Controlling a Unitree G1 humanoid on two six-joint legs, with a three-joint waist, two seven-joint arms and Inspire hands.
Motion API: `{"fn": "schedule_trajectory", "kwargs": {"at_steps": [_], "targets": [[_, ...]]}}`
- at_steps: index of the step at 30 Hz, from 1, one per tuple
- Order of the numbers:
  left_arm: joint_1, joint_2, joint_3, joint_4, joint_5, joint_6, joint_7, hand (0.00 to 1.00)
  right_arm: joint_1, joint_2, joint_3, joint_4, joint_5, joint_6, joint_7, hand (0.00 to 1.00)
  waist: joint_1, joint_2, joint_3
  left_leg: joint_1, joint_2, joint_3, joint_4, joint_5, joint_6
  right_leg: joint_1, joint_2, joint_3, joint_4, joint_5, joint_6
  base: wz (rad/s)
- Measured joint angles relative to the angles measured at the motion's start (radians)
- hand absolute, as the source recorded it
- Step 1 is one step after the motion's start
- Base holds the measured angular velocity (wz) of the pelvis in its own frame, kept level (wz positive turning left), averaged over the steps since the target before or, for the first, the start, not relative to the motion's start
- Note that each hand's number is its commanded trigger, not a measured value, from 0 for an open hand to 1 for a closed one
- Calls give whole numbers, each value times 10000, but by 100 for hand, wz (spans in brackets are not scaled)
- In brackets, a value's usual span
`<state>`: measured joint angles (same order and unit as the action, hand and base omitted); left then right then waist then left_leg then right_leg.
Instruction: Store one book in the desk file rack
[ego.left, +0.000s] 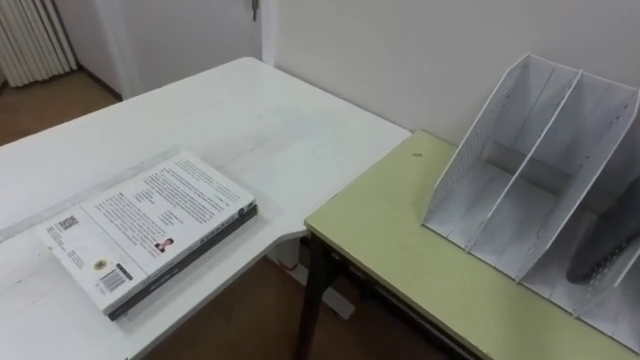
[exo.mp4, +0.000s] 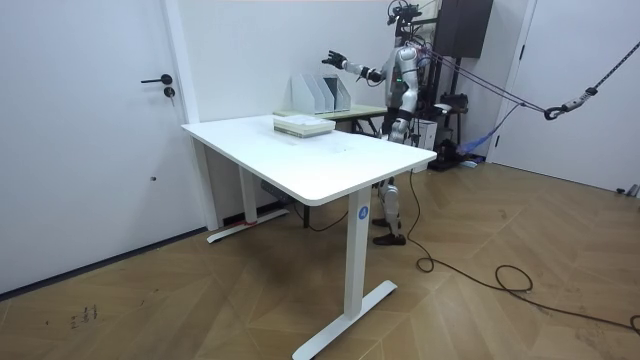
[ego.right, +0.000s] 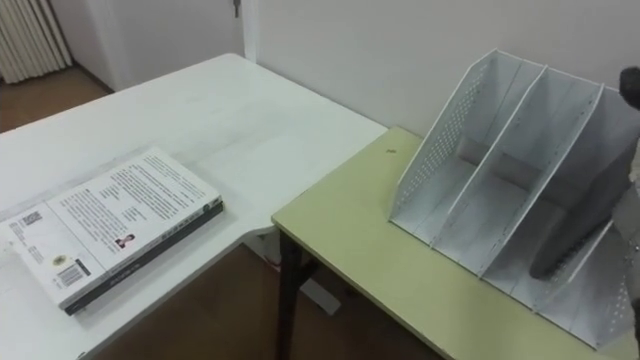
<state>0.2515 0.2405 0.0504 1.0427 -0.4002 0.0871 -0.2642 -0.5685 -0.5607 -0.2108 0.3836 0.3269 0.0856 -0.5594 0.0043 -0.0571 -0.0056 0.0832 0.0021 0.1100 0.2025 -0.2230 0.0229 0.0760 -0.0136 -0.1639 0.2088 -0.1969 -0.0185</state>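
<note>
Well left of the right hand (ego.left: 603, 245), the book (ego.left: 150, 230) lies flat on the white table (ego.left: 280, 120), back cover up, its long axis slanting from near-left to far-right. The file rack (ego.left: 520, 170) on the green desk (ego.left: 400, 250) stands just behind the hand. In the eye views the hand is a dark shape cut off at the edge. The room view shows its fingers (exo.mp4: 331, 57) spread and holding nothing.

Standing upright on both legs — reaching out at about shoulder height with the right arm, elbow close to straight. Holding the right hand (exo.mp4: 335, 60) unclenched, fingers straight and spread. Just behind the fingers, wrist and forearm in one line back toward the shoulder.
</note>
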Motion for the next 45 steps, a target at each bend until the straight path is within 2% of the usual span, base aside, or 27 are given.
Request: {"fn": "schedule_trajectory", "kwargs": {"at_steps": [2,5,9,12,15,18,20,23,25,28,32,35,37,38,40,41,43,45], "targets": [[-63,8,-159,20,5,-34,-1,0,151,21,341,-821,303,0,489,0,20,72,31,31,13,28,1,2,-3,-5,7,22,-3,3,-6,-5],[-210,7,-178,89,23,-41,-35,0,753,49,815,-2023,938,-4,1961,0,31,62,45,86,27,24,-19,6,-11,-24,22,121,-32,9,-16,-4],[-169,29,-167,96,2,-51,-99,0,1778,246,1536,-2958,2337,42,4550,0,87,6,75,166,99,170,-51,6,-10,93,5,107,-46,17,-13,-4],[-171,80,-176,90,-3,-51,-232,0,2456,375,1983,-3175,2795,363,6326,0,128,-18,82,126,105,185,-75,4,-8,79,-12,113,-39,27,2,0],[-209,154,-233,86,-1,-41,-251,0,2547,374,2425,-3191,2897,738,7989,0,96,-48,58,-9,126,172,-62,-2,-7,-8,-17,31,-27,53,-15,0],[-301,193,-332,73,-4,-6,-310,0,2558,348,2782,-3192,2820,802,9406,0,292,-103,20,-2,172,237,-37,2,-13,-40,-3,128,-38,97,-41,-6],[-374,247,-424,53,-5,44,-338,0,2571,351,3157,-3192,2655,845,10194,0,290,-126,5,-15,186,241,-22,4,-16,-13,-9,80,-48,110,-45,1],[-605,281,-769,54,-5,233,-398,0,2650,352,3799,-3186,2055,981,11442,0,344,-101,22,1,184,236,-12,4,-16,42,-1,82,-66,123,-39,5],[-817,380,-1109,104,-8,269,-441,0,2884,353,4421,-3184,1335,1201,12252,0,555,-104,43,38,189,245,-48,2,-18,35,4,73,-60,132,-46,-2],[-1080,454,-1441,196,-21,287,-448,0,3065,380,4878,-3184,476,1349,13166,0,752,-102,69,-48,193,240,-52,2,-17,-39,25,-19,-51,185,-42,-1],[-1130,455,-1470,234,0,289,-492,0,3372,530,4926,-2975,-277,1288,13799,0,895,-94,86,20,198,240,-33,4,-14,12,-22,-89,-74,207,-36,-2],[-1186,453,-1471,251,-5,277,-430,0,4097,918,5007,-2056,-1018,1271,13869,0,1142,-182,89,135,204,238,-106,2,-16,95,-16,-59,-74,207,-34,0],[-1269,415,-1511,305,1,264,-236,0,4729,1469,5033,-756,-1495,1219,13642,0,1188,-171,106,120,188,219,-139,0,-12,107,-17,-88,-84,210,-29,5],[-1274,393,-1516,303,0,244,-182,0,4931,1613,5031,-383,-1622,1194,13506,0,1190,-162,105,114,179,206,-147,0,-12,113,-16,-120,-98,213,-23,6],[-1240,209,-1490,300,25,132,157,0,5814,1987,5006,781,-2406,1196,13041,0,1199,-21,118,59,153,184,-133,-2,-5,110,-14,-172,-147,231,7,3],[-1217,155,-1459,301,46,122,218,0,5996,2074,4987,1047,-2656,1197,12936,0,1208,21,107,50,147,183,-134,-2,-3,110,-14,-174,-171,234,12,0],[-1221,46,-1431,321,135,45,392,0,6193,2432,4783,3004,-3059,963,12424,0,997,151,93,-35,120,87,-87,-2,12,110,-37,-290,-217,237,16,8],[-1238,-18,-1428,396,325,-82,448,0,6336,2492,4504,4321,-3062,806,11954,0,971,294,77,-37,114,59,-80,-1,13,116,-35,-305,-219,236,16,6]]}}
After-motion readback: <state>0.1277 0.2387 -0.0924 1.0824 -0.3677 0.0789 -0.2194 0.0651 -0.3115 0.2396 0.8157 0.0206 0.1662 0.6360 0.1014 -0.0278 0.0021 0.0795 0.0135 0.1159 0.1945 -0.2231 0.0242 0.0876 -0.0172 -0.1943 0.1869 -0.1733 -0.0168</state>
